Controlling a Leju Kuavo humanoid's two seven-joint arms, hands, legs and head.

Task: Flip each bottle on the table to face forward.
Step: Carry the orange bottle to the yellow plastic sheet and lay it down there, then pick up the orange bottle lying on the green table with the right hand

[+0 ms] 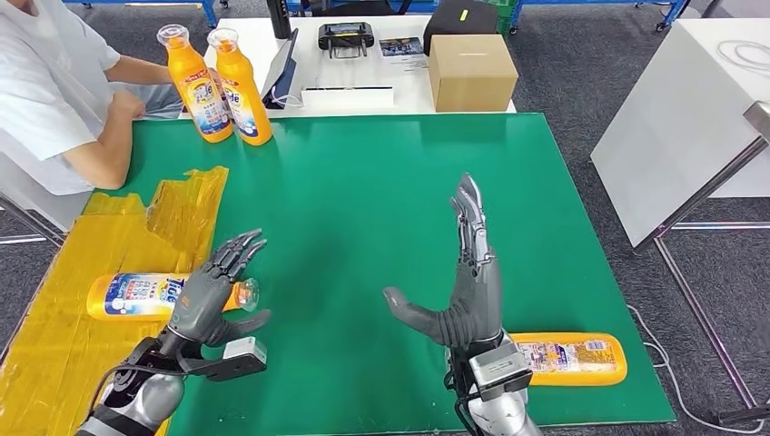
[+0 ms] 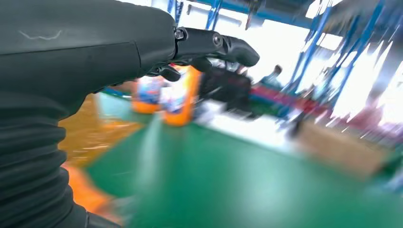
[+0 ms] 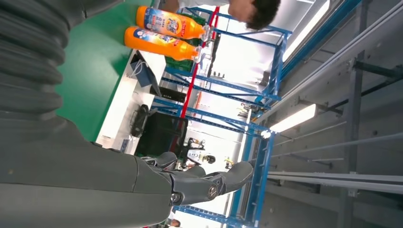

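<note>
1. At the far left, a person in a white shirt (image 1: 45, 91) sits at the table's corner, forearm resting on the green tabletop (image 1: 363, 209).
2. A sheet of yellow crinkled film (image 1: 64, 300) covers the table's left side. An orange bottle (image 1: 136, 295) lies on it on its side, blue-and-white label up, clear cap pointing right.
3. The left hand (image 1: 213, 291) hovers over that bottle's cap end, fingers spread and slightly curled, holding nothing.
4. At the back left, two orange bottles stand upright, touching: the left one (image 1: 195, 86) shows its label, the right one (image 1: 243, 91) stands just beside it.
5. Near the centre, the right hand (image 1: 463, 282) is raised edge-on, fingers straight, thumb out, empty.
6. Behind its wrist, a fourth orange bottle (image 1: 572, 357) lies flat near the front edge.
7. Beyond the table sits a cardboard box (image 1: 470, 71).
</note>
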